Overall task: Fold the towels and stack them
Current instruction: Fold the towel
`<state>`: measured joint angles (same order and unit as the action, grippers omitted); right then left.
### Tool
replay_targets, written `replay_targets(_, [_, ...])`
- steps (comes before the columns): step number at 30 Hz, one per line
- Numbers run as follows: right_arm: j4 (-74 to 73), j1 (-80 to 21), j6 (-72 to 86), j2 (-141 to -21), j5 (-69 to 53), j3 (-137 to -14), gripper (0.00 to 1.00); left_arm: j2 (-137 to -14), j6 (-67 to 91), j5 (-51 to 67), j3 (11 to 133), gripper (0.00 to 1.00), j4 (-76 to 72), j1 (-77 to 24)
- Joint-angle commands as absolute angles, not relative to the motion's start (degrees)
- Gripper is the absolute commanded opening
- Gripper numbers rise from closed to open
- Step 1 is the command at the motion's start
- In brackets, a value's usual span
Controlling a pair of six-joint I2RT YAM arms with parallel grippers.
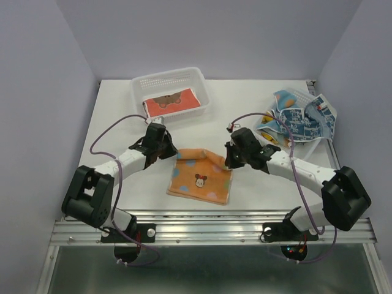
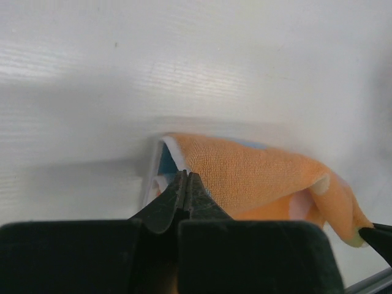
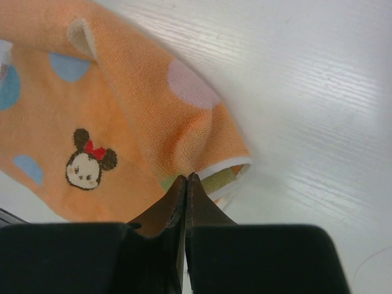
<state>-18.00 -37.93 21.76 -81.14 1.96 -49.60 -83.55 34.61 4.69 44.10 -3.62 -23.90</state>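
orange dotted towel [image 1: 200,184] | far corners pinched | left pincer [image 2: 185,176], right pincer [image 3: 185,179]

Towel [image 1: 200,180] between left gripper [image 1: 177,155] and right gripper [image 1: 228,160], basket [image 1: 165,78] behind left gripper

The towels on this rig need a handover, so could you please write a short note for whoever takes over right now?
Left gripper: shut on the far left corner of the orange dotted towel.
Right gripper: shut on its far right corner.
Where: that towel lies mid-table. A red-orange towel lies flat in the left basket. The blue towels are heaped crumpled in the right basket.
Done: apparently the red-orange one only.
Left: fold the orange towel, stack it, then the blue ones.
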Motion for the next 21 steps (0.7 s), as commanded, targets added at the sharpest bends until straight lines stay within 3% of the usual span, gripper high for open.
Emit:
replay_targets(1, [-18.98,-39.81,24.78,-77.79,4.31,-46.51,0.01,-77.19,36.82,4.57,37.99,0.0,-4.4,-23.64])
replay_targets(10, [-17.14,-46.66,30.84,-70.85,0.97,-39.38,0.01,-62.69,41.04,5.97,26.65,0.0,-2.9,-23.82])
replay_targets(21, [-18.02,-51.24,34.01,-62.85,-1.3,-36.04,0.01,-50.02,43.59,6.33,23.12,0.0,5.62,-24.08])
